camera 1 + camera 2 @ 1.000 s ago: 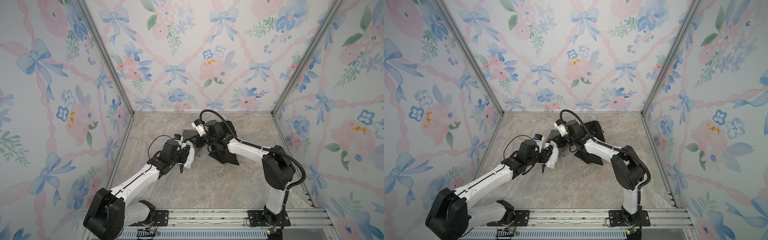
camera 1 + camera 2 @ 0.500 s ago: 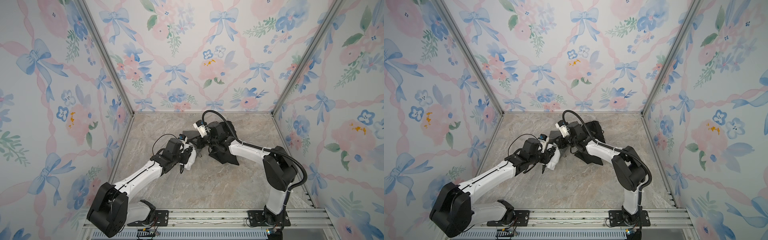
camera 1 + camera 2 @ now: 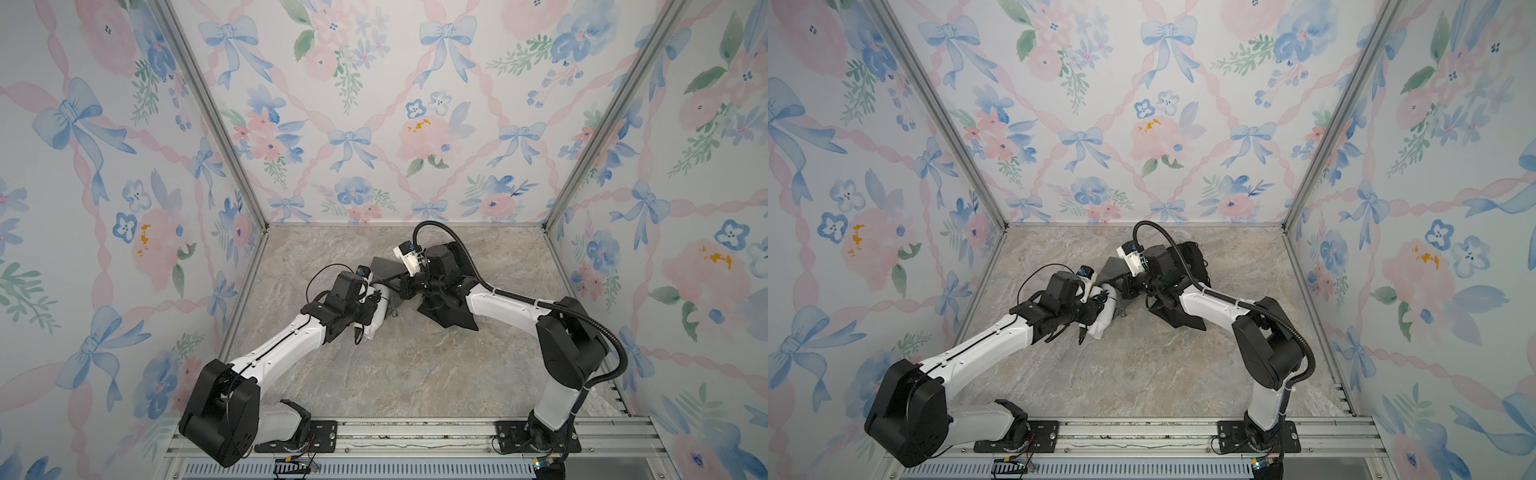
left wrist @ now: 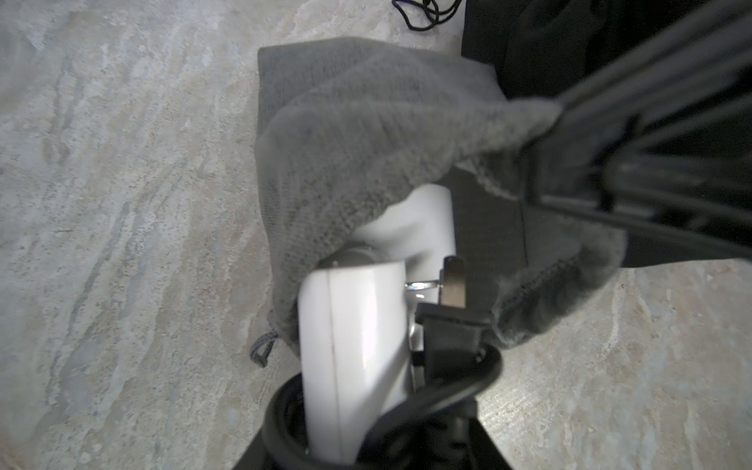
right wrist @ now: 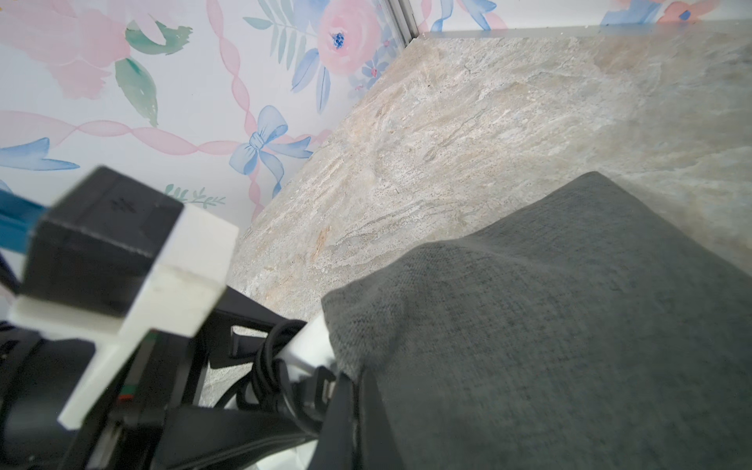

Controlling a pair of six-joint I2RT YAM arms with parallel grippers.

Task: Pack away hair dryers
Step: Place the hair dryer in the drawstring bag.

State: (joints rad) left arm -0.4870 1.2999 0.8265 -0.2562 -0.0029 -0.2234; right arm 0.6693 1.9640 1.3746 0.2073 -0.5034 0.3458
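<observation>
White plastic leads: my left gripper [image 3: 369,308] clamps the white hair dryer [image 4: 354,337] and has nudged it forward, so its front end now sits inside the mouth of the grey pouch [image 4: 366,142], with the cord [image 4: 455,390] trailing outside. My right gripper [image 3: 406,286], pinched on the rim, props that mouth open, so I judge the insertion well begun.

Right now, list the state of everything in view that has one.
White plastic hair dryer: partly inside the pouch mouth, cord outside.
Grey drawstring cloth pouch: mouth held open.
Left hand: shut on the dryer.
Right hand: shut on the pouch rim.
Black cloth pouch: lying flat.
</observation>
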